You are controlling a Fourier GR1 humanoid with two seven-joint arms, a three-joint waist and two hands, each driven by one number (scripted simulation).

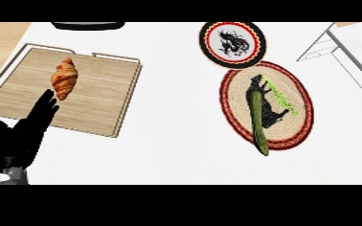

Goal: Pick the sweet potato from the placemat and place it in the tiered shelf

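Nothing of the task looks done yet. On the woven placemat (297,119), near the counter's right edge, lies the sweet potato, long and dark green like a cucumber (259,119), untouched. The white tiered shelf (332,48) waits at the far right corner. The left hand (28,131) rests with fingers straight by the wooden tray (92,105) holding a croissant (64,78).

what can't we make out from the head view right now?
- Right hand: shows nowhere in the head view.
- Left hand: cut by the view's left and lower edges; fingers straight, resting by the wooden tray.
- Tiered shelf: only a white frame corner shows, cut by the right edge; tiers unreadable.
- Sweet potato: hard to recognise as one; it's the long green vegetable on the placemat.
- Dark object at the top: cut off.
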